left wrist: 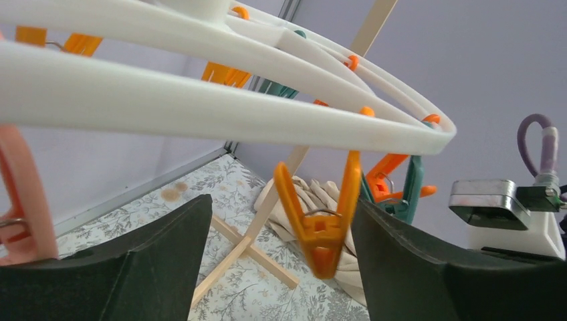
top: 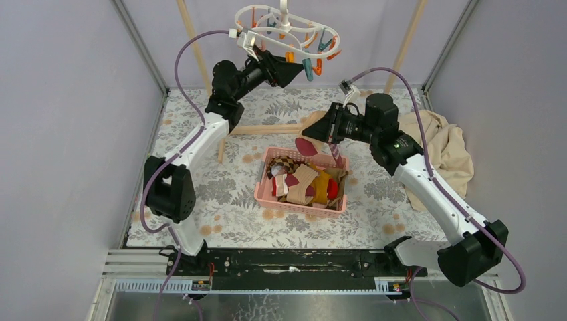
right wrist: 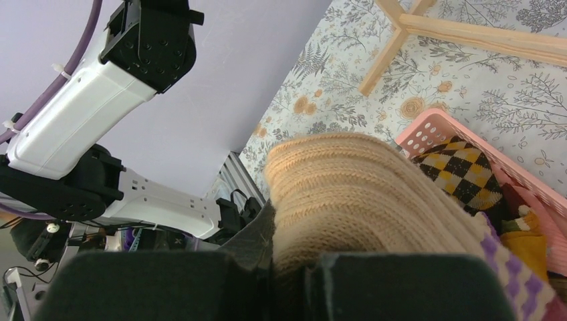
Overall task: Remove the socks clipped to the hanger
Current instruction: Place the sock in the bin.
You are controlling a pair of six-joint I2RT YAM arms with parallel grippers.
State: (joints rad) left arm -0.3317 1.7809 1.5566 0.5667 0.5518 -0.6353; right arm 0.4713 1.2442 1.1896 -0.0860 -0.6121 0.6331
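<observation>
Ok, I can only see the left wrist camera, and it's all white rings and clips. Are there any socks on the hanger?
Observer: From the top camera I see none. Every clip in view on the hanger looks bare.
Operator: So where are the socks?
Observer: A heap of socks lies in a pink basket on the table, between the two arms.
Operator: And what's the other claw doing?
Observer: The right claw is shut on a tan sock, up near the basket's far edge.
</observation>
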